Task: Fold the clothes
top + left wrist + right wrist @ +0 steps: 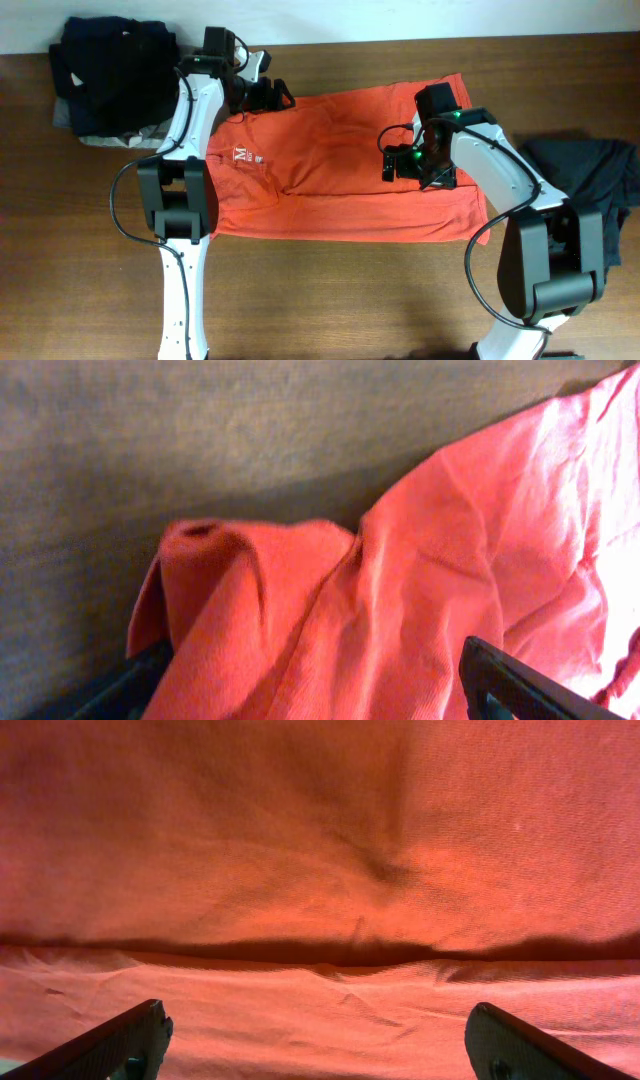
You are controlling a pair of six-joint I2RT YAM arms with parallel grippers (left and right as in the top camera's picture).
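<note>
Out past the left gripper (275,97), on its outer side, sits a dark clothes pile (110,75), well apart from it. The gripper itself hangs over the orange shirt's (340,170) upper-left corner. Its fingers (520,680) are spread wide with a bunched sleeve hump rising between them, nothing pinched yet; we judge it's lined up to grab that corner for a fold. The shirt lies mostly flat across the table (330,300) between both hands. The right gripper (392,163) hovers low over the shirt's right half, jaws apart and holding nothing, with a fold edge running just ahead of its fingertips (110,1040), likely to pin or pick the cloth. Beyond its outer side lies a dark garment (590,175), untouched.
</note>
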